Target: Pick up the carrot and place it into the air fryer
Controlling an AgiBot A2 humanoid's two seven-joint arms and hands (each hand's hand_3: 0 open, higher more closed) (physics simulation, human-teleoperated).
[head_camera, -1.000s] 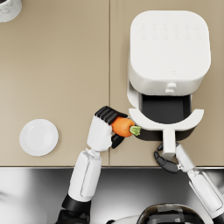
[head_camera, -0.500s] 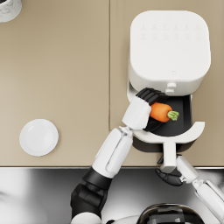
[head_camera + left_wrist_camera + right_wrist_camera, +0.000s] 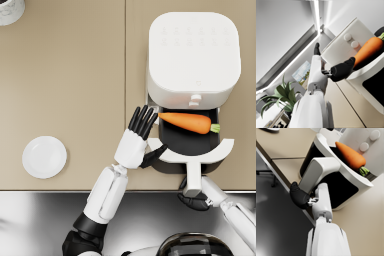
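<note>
1. Carrot [image 3: 186,121] lies on its side in the pulled-out black basket [image 3: 187,142] of the air fryer [image 3: 192,55], green stub toward the robot's right, tip toward its left; nothing holds it.
2. In the right wrist view the carrot [image 3: 350,155] rests across the basket, close under the white fryer body with its two round knobs.
3. Left hand [image 3: 135,140] sits just beside the basket's left edge, fingers spread and straight, holding nothing; its thumb reaches toward the basket's white front rim.
4. In the left wrist view that hand [image 3: 331,70] is empty, with the dark thumb near the carrot [image 3: 368,51] and the white rim.
5. Right hand [image 3: 194,200] is at the table's front edge, wrapped on the basket's white handle [image 3: 192,177]; the right wrist view shows the dark hand [image 3: 301,196] clasped against the handle's end.
6. White plate [image 3: 44,157] lies on the tan table [image 3: 70,80], well apart to the left.
7. Pale cup [image 3: 10,10] shows in the far left corner.
</note>
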